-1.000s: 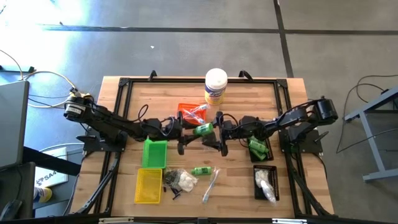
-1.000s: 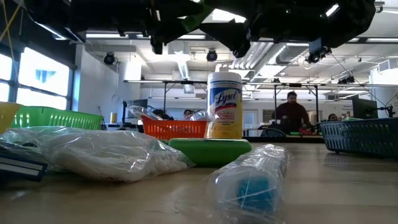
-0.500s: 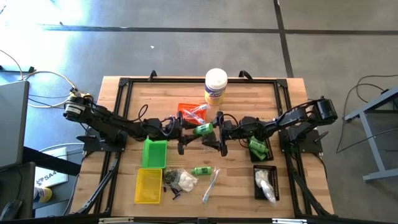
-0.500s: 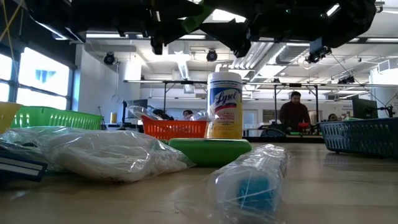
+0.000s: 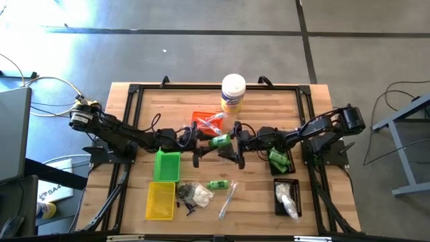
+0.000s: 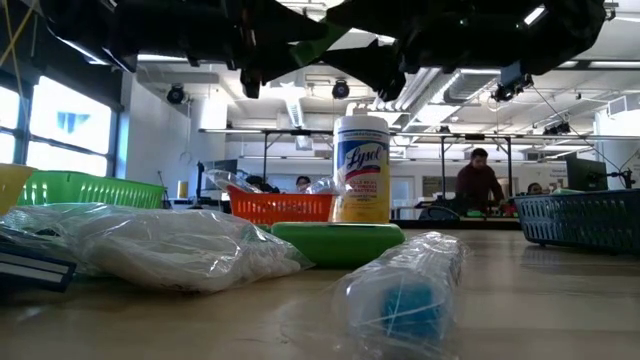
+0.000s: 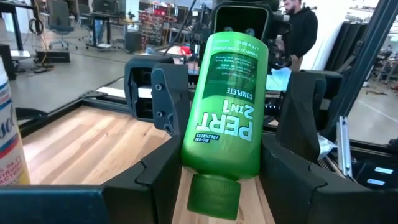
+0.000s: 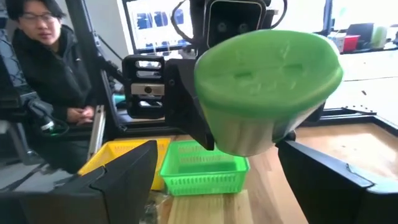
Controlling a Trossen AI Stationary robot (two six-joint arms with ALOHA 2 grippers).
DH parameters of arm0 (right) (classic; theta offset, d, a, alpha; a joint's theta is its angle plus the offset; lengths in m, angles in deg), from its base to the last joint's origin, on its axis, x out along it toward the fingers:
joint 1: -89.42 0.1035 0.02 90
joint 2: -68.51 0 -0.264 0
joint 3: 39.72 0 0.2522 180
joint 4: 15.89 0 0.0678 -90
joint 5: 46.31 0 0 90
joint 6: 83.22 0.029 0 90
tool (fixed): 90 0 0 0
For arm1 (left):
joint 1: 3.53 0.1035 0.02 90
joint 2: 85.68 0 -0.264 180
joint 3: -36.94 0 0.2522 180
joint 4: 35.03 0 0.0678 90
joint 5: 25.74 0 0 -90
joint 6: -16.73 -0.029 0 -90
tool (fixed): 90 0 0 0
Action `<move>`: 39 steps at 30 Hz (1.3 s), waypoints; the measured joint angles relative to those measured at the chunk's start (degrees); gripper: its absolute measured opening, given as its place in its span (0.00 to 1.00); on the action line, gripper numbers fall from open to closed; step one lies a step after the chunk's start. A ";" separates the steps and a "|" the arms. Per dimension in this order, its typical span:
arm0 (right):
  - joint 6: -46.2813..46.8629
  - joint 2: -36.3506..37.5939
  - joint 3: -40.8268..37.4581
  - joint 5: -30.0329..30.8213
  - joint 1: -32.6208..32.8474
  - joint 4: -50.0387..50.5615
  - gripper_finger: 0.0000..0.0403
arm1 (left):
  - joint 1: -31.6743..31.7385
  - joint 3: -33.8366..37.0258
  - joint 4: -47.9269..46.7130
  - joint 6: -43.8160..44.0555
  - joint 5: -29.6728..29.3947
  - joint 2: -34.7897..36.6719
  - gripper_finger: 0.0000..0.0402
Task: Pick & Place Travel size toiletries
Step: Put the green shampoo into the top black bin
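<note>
We see the left claw [image 5: 213, 143] clenched on a green bottle [image 7: 227, 118], lifted above the desk [image 5: 309, 101] in front of the white canister [image 5: 233, 92]. The right claw [image 5: 237, 142] faces it with fingers spread wide, just at the bottle's far end and gripping nothing yet.

We judge the bottle light, stiff plastic with a slick, glossy skin. The left fingers [image 7: 158, 180] pinch its body near the cap, so the free bottom half is the place for the other claw to take hold, across the flat sides rather than the rounded edge.

Counting from the canister: one orange tray [image 5: 203, 122] sits just in front of it, and one green tray [image 5: 166, 165] and one yellow tray [image 5: 161, 200] lie toward the left arm. Two dark trays lie toward the right arm, one holding green bottles, the other white bagged items. One more green bottle [image 5: 217, 184] lies loose near the front, beside one clear-wrapped stick [image 5: 228, 199] and one bag of white fluff [image 5: 199, 195].
</note>
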 joint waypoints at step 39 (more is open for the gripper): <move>-5.08 -0.02 -0.04 -2.37 0.02 -5.98 0.78 | -0.02 -0.09 0.64 -2.99 1.84 0.24 0.46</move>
